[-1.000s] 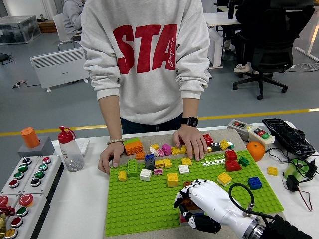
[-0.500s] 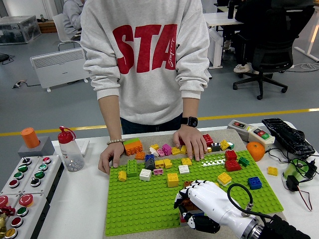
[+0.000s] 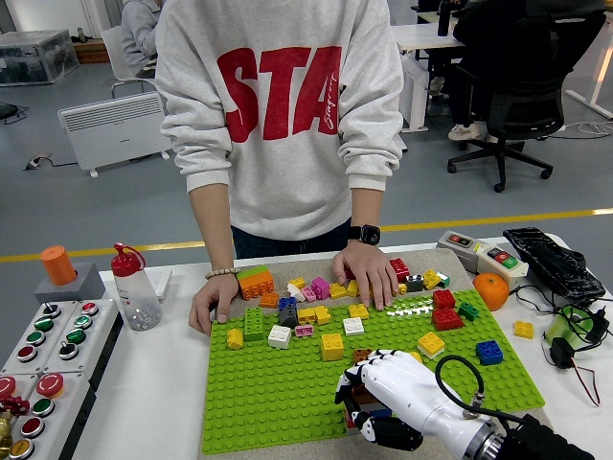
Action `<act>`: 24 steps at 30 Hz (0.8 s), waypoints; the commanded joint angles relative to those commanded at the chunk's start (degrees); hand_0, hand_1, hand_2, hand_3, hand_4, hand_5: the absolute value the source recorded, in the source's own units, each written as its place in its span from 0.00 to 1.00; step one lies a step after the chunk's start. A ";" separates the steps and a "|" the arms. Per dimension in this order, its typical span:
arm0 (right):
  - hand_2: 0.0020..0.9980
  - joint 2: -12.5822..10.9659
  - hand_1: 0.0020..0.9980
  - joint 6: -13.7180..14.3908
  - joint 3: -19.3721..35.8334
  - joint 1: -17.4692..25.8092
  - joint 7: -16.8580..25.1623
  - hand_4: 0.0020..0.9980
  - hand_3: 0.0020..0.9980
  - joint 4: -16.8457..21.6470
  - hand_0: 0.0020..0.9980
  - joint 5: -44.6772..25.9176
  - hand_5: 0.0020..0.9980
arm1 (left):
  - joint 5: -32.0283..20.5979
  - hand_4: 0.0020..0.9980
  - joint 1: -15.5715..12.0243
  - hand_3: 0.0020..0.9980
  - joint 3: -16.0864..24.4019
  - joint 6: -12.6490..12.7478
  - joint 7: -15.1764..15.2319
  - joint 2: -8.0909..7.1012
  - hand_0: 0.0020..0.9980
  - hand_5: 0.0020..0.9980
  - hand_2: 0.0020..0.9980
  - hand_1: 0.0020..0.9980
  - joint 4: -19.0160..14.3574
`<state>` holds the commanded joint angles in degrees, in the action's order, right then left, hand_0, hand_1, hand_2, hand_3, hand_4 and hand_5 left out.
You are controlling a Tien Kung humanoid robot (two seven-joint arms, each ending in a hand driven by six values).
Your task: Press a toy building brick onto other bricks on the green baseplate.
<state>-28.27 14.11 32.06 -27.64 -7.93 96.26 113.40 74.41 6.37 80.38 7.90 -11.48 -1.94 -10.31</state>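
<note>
A control box (image 3: 43,345) with red and green push buttons sits at the left end of the white bench (image 3: 144,393), an orange-capped object (image 3: 57,264) behind it and a clear bottle with a red cap (image 3: 134,287) just beside it. A person in a grey sweatshirt (image 3: 278,105) stands at the far side, with one hand (image 3: 213,302) resting at the far left corner of the green baseplate (image 3: 278,393) and the other hand (image 3: 364,273), a dark watch at its wrist, laid flat on loose bricks along the plate's far edge. An orange brick (image 3: 256,284) lies between those 2 hands. On the plate stand a green brick (image 3: 254,324), a white brick (image 3: 279,335), a yellow brick (image 3: 331,346), a red brick (image 3: 445,311) and a blue brick (image 3: 489,352), well apart from each other.

The robot's right hand (image 3: 383,398), white with black joints, comes in from the lower right corner on a black arm and lies low over the plate's near right area, palm down, wrist angled toward the left. Its fingers (image 3: 356,379) are curled down around a small brick stack (image 3: 362,395) of dark and reddish pieces seated on the plate; the thumb sits below at the stack's near side. How firmly they grip cannot be told.

Right of the plate lie an orange fruit (image 3: 490,289), a 2-button switch box (image 3: 479,254) and a black keyboard (image 3: 556,264).
</note>
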 joint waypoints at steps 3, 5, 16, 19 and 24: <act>0.57 -0.02 0.60 0.11 0.16 0.06 0.06 0.34 0.53 0.12 0.68 0.07 0.19 | -0.01 0.29 0.00 0.58 -0.01 0.00 -0.02 0.01 0.66 1.00 0.70 0.68 0.00; 0.57 -0.03 0.60 0.26 0.37 0.11 0.10 0.34 0.53 0.29 0.68 0.16 0.19 | -0.01 0.29 -0.01 0.58 -0.01 -0.01 -0.02 0.01 0.66 1.00 0.70 0.68 0.00; 0.57 -0.13 0.59 1.33 1.62 0.35 0.36 0.35 0.53 1.28 0.68 0.70 0.19 | 0.03 0.29 -0.01 0.58 0.05 -0.02 -0.02 0.03 0.66 1.00 0.70 0.68 0.00; 0.57 -0.22 0.59 1.33 1.84 0.49 0.39 0.35 0.53 1.61 0.68 0.79 0.19 | 0.07 0.29 -0.04 0.58 0.08 -0.02 -0.04 0.04 0.66 1.00 0.70 0.68 0.00; 0.56 -0.71 0.58 1.40 1.69 1.00 0.44 0.35 0.53 2.42 0.67 0.89 0.19 | 0.23 0.29 -0.15 0.58 0.13 -0.03 -0.14 0.09 0.66 1.00 0.70 0.68 0.00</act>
<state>-28.98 15.51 33.74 -26.64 -7.50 98.68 114.29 74.63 6.22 80.51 7.87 -11.62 -1.86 -10.31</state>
